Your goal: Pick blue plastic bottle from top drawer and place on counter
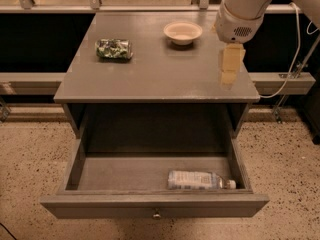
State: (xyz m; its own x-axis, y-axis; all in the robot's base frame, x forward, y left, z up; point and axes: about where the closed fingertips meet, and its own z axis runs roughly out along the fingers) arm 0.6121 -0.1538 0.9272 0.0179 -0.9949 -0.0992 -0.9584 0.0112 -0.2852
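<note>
**Mia:** What is the biggest thing here?

**Ben:** The grey counter (160, 79). Under it the top drawer (125, 171) is pulled way out toward us.

**Mia:** Where is the robot?

**Ben:** Its white arm (242, 9) comes in from the top right. The gripper (229, 79) hangs at the end, pointing down, over the right side of the counter near the front edge.

**Mia:** Is the gripper holding something?

**Ben:** No, I see nothing in it. I can't make out whether it is spread or pressed together.

**Mia:** So where is the bottle?

**Ben:** The bottle (195, 180) is down in the drawer. It lies on its side by the front wall, toward the right, with its white cap pointing right. It is well below the gripper and closer to us. They are far apart and do not touch.

**Mia:** What else is on the counter?

**Ben:** A small round bowl (182, 32) sits at the back, left of the arm. A shiny green-and-white can (114, 49) lies on the left side.

**Mia:** Anything tiny?

**Ben:** A little round knob (157, 215) in the middle of the drawer front.
</note>
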